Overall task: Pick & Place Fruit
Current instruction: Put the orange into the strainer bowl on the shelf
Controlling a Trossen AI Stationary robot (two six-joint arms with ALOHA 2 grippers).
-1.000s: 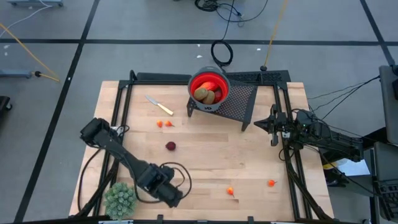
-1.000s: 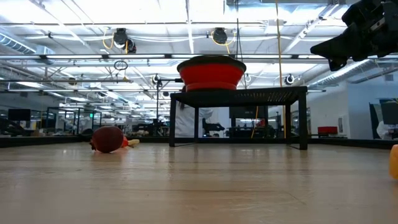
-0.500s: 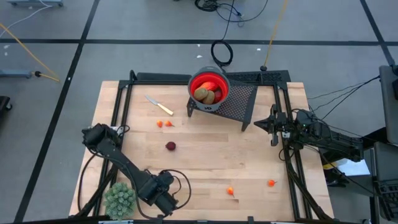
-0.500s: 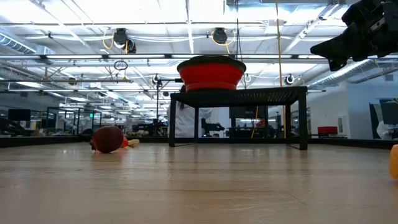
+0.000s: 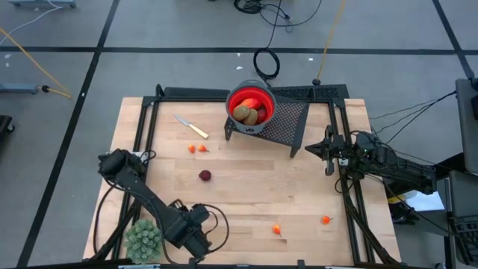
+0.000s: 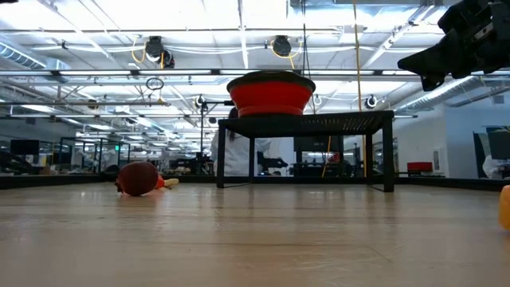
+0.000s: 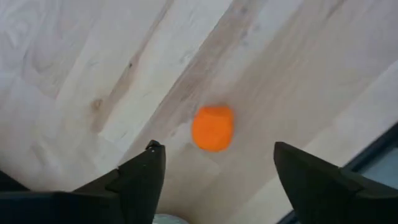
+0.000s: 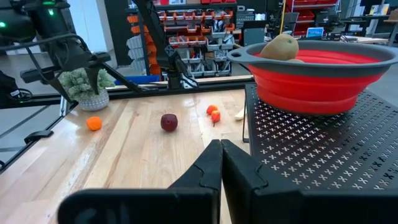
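My left gripper (image 7: 216, 148) hangs open near the table's near edge (image 5: 196, 243), fingers pointing down. A tiny orange fruit piece (image 7: 212, 127) lies on the wood between and below the fingertips, untouched. The arm hides it in the high view. A red bowl (image 5: 263, 96) on a black mesh stand (image 5: 287, 127) holds two brown kiwis (image 5: 243, 113). A dark red round fruit (image 5: 205, 175) and orange pieces (image 5: 196, 149), (image 5: 276, 229), (image 5: 326, 220) lie on the table. My right gripper (image 8: 221, 149) waits shut at the right edge (image 5: 326, 149).
A pale green spiky plant ball (image 5: 143, 239) stands just left of my left gripper. A yellow-handled knife (image 5: 191, 126) lies at the far left. A black frame (image 5: 149, 112) runs along the wooden table's edges. Bare wood lies in the middle.
My left gripper has moved a little left, closer to the plant ball, and has turned about its own axis. It is still moving slowly, and opening.
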